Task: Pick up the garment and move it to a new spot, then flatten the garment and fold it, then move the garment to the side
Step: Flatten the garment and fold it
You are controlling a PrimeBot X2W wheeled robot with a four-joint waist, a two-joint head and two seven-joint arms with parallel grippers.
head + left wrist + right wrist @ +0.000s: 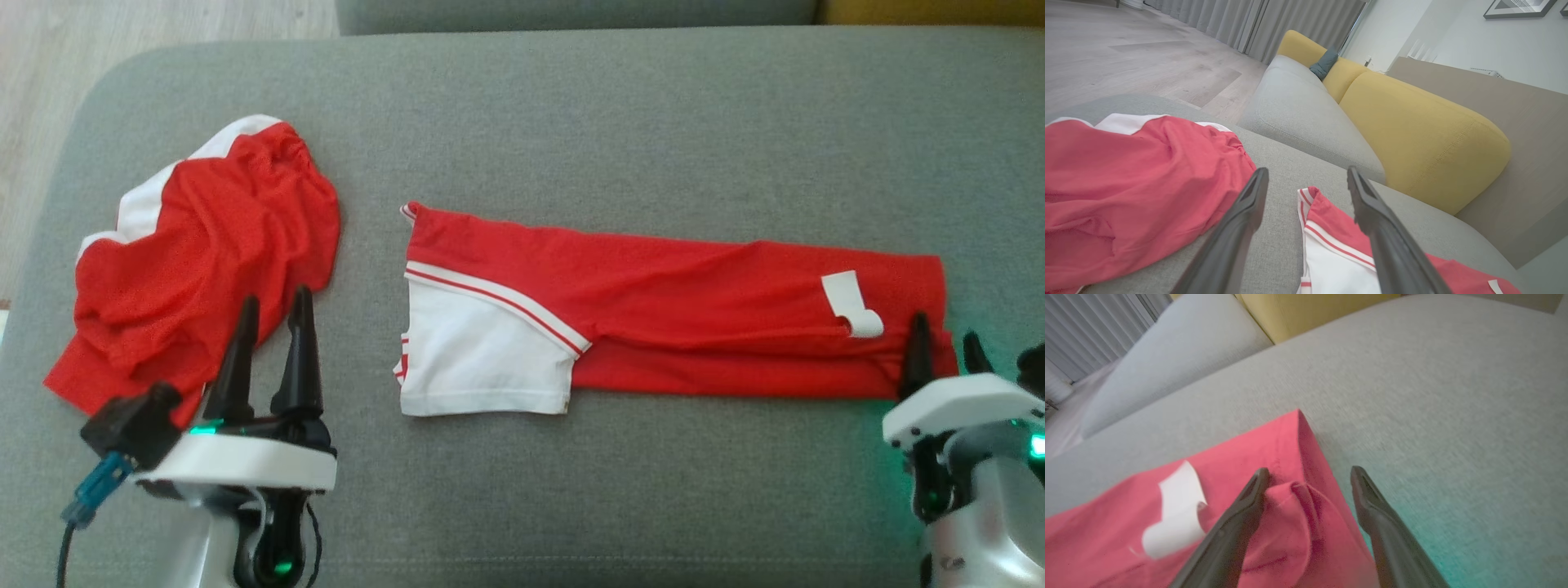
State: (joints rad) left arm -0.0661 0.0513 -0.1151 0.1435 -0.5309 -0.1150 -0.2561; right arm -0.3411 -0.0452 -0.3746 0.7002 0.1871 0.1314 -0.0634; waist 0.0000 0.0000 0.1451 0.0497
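Right hand (944,328) wide open, astride right edge of folded red garment (694,327)

A folded shirt (694,327) is bright red, with a white sleeve (473,359) edged in thin red and white stripes and a small white label (849,302). A crumpled garment (212,253) is red mesh with a white panel. Both lie on a grey woven seat cushion (612,122). The left end effector (276,298) and right end effector (945,327) have black fingers, white housings and green lights. The sofa back (1421,139) is mustard yellow, its pillow (1325,63) grey-blue. The wood-look floor (1126,53) is pale grey, the curtains (1274,24) grey.
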